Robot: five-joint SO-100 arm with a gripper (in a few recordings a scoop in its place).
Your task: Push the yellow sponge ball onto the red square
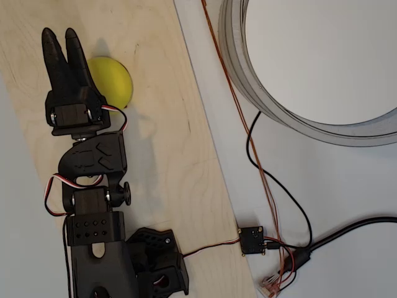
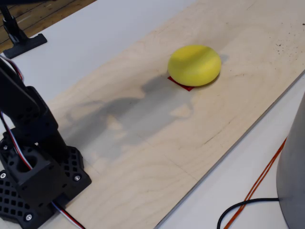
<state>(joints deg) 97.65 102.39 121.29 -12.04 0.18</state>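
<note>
**Yellow ball resting over the red square, black claw beside it**

The yellow sponge ball sits on a pale plywood board. In the fixed view it covers most of the red square, of which only a thin red sliver shows under the ball's near-left edge. In the overhead view the ball lies near the top left of the board, partly hidden by the arm.

The claw is black, and in the overhead view it points toward the top of the picture, just left of the ball. Its two fingers are spread apart with a clear gap between them, so it is open and holds nothing. It does not touch the ball.

The arm's base stands at the board's near-left corner in the fixed view. The board lies on a white desk. To the right in the overhead view are a large grey ring, a thin orange wire, a black cable and a small black connector box.
</note>
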